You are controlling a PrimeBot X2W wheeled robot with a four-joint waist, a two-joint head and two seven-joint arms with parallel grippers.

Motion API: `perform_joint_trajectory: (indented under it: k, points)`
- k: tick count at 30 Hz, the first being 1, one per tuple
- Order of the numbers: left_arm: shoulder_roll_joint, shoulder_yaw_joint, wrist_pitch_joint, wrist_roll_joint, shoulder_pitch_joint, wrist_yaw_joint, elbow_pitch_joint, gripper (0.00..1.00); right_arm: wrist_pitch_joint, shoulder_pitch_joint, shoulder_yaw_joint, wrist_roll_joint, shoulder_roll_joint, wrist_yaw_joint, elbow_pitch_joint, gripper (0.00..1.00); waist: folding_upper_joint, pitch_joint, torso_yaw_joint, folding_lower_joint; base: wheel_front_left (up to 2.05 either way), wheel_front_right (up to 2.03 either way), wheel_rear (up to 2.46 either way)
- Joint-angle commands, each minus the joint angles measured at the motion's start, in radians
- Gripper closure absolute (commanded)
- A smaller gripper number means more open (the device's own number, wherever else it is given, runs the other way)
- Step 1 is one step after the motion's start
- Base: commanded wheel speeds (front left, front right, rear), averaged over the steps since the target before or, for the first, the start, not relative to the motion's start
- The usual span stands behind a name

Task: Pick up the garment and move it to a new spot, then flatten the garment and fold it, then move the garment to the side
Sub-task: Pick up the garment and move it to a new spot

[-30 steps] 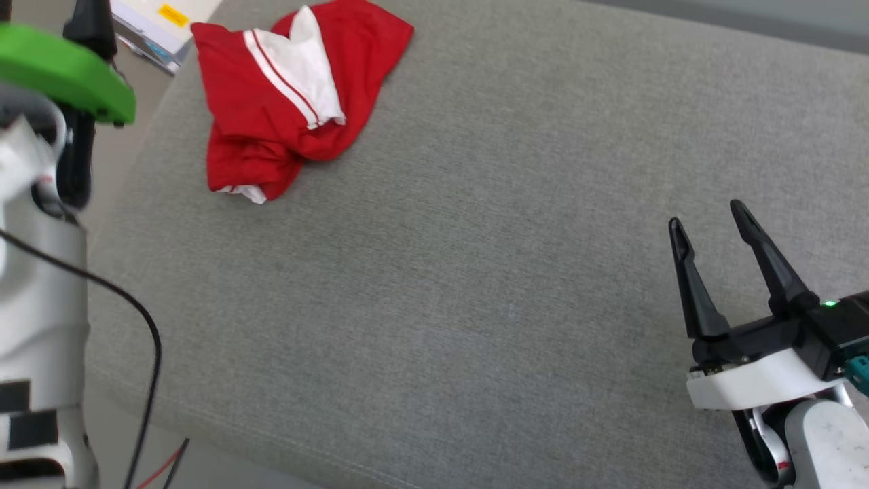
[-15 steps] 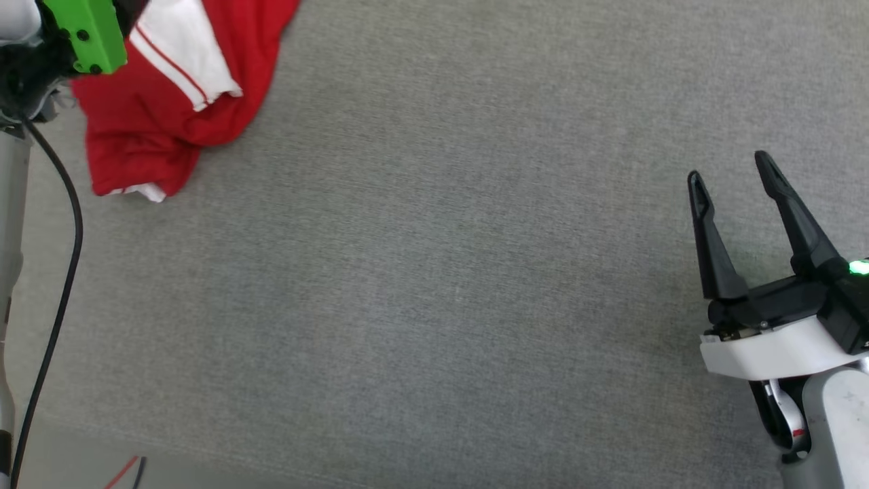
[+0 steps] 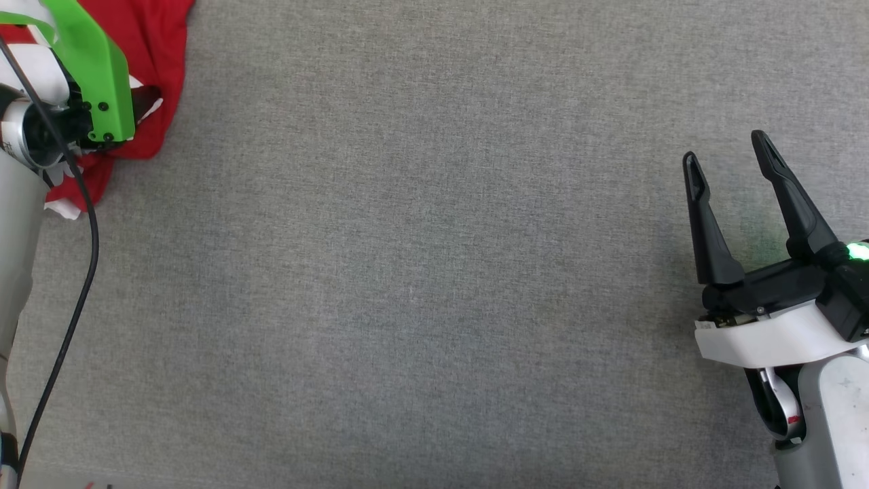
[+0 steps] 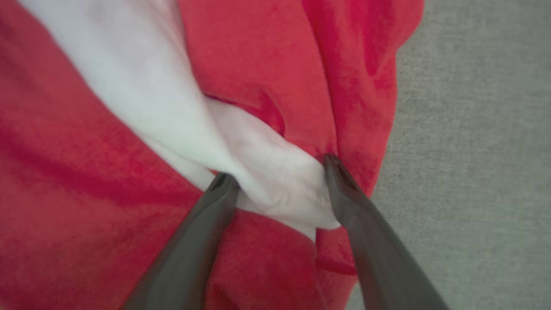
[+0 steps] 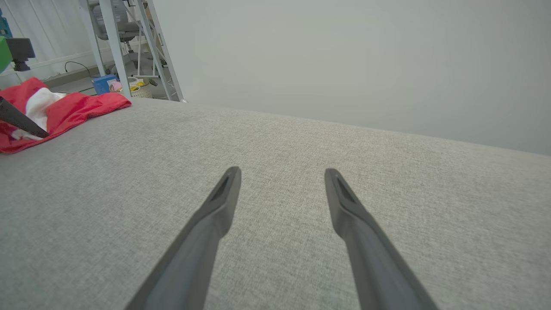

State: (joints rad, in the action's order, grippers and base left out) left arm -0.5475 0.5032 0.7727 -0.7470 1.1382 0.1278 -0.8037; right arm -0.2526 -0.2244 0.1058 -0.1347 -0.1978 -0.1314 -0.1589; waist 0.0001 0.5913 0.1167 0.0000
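Note:
The garment (image 3: 166, 47), red with white sleeves, lies bunched at the top left corner of the head view, partly hidden by my left arm's green wrist cover (image 3: 95, 75). In the left wrist view my left gripper (image 4: 277, 170) is open, its fingertips pressed into the garment (image 4: 258, 56) on either side of a white sleeve fold (image 4: 275, 181). The chest lettering is hidden. My right gripper (image 3: 726, 153) hovers open over bare grey fabric at the lower right, far from the garment (image 5: 73, 110); nothing sits between its fingers (image 5: 226, 189).
A wide grey fabric surface (image 3: 421, 272) spreads under both arms. A black cable (image 3: 85, 258) hangs along my left arm. Beyond the surface's far left end stand a metal frame (image 5: 129, 47) and small items on the floor (image 5: 125, 86).
The head camera has swung, so the garment slid to the picture's top left corner. My left arm has come down onto the garment. The right gripper stays open.

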Motion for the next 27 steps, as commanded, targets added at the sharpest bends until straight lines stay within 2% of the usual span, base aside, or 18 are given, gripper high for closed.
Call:
perform_joint_trajectory:
  k: [1, 2, 13, 18, 22, 23, 27]
  points:
    - [0.017, 0.026, -0.005, -0.010, -0.043, 0.003, -0.024, 0.52, -0.009, -0.009, -0.003, 0.003, 0.003, 0.001, 0.003, 0.00, -0.0001, -0.008, 0.002, 0.0000, 0.00, 0.00, 0.00]
    - [0.016, 0.036, -0.017, -0.010, -0.043, 0.003, -0.026, 1.00, -0.009, -0.005, -0.006, 0.002, 0.005, 0.001, 0.005, 0.00, -0.0001, -0.017, 0.004, 0.0000, 0.00, 0.00, 0.00]
    - [-0.046, 0.145, -0.303, 0.028, 0.005, 0.003, 0.109, 1.00, -0.009, 0.073, -0.009, -0.016, 0.047, 0.001, 0.040, 0.00, -0.0001, -0.202, 0.040, 0.0000, 0.00, 0.00, 0.00]
    - [-0.052, 0.225, -0.352, 0.042, 0.004, 0.003, 0.221, 1.00, -0.009, 0.099, -0.008, -0.022, 0.071, 0.001, 0.049, 0.00, -0.0001, -0.278, 0.025, 0.0000, 0.00, 0.00, 0.00]
    - [-0.024, 0.284, -0.379, 0.058, -0.003, 0.003, 0.314, 1.00, -0.009, 0.106, -0.004, -0.026, 0.087, 0.001, 0.050, 0.00, -0.0001, -0.311, -0.011, 0.0000, 0.00, 0.00, 0.00]
    - [0.019, 0.330, -0.395, 0.080, -0.011, 0.003, 0.375, 1.00, -0.009, 0.099, -0.003, -0.027, 0.096, 0.001, 0.045, 0.00, -0.0001, -0.314, -0.050, 0.0000, 0.00, 0.00, 0.00]
    - [0.098, 0.396, -0.420, 0.111, -0.030, 0.003, 0.420, 1.00, -0.009, 0.094, -0.009, -0.028, 0.108, 0.001, 0.043, 0.00, -0.0001, -0.309, -0.108, 0.0000, 0.00, 0.00, 0.00]
